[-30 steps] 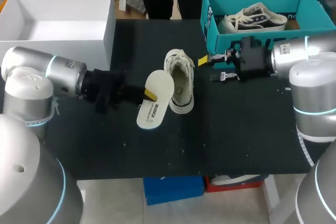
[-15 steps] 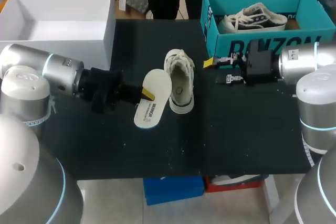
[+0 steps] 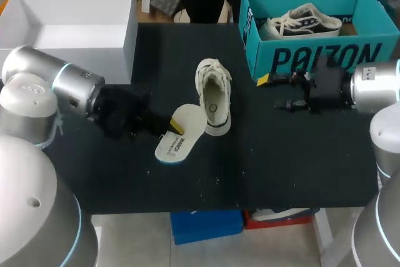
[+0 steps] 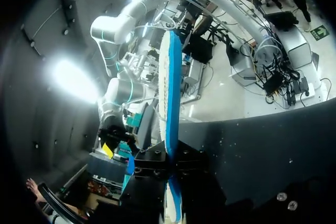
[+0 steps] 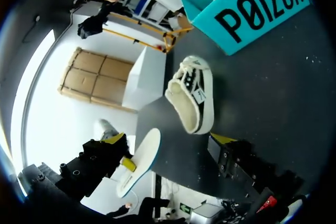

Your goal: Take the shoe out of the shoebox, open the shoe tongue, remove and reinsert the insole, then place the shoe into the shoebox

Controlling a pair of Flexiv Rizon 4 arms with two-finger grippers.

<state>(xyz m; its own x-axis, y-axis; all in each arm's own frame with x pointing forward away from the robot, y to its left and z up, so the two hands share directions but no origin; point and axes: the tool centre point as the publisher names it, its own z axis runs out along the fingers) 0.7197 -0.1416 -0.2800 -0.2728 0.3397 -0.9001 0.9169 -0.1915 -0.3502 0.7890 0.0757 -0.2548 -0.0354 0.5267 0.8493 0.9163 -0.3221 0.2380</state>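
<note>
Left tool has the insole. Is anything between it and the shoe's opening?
Nothing visible. The insole, clamped in the left tool, is right beside the shoe's heel, with nothing between them or in the opening. The right tool hangs open on the shoe's far side, apart from it.

Cream shoe w/ blk side stripe, cream insole w/ blue underside, teal shoebox, blk table.

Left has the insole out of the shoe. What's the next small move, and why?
Probably lower the insole, clamped in the left gripper, and release it on the table beside the shoe: it is already out of the shoe, and setting it down frees the gripper.
</note>
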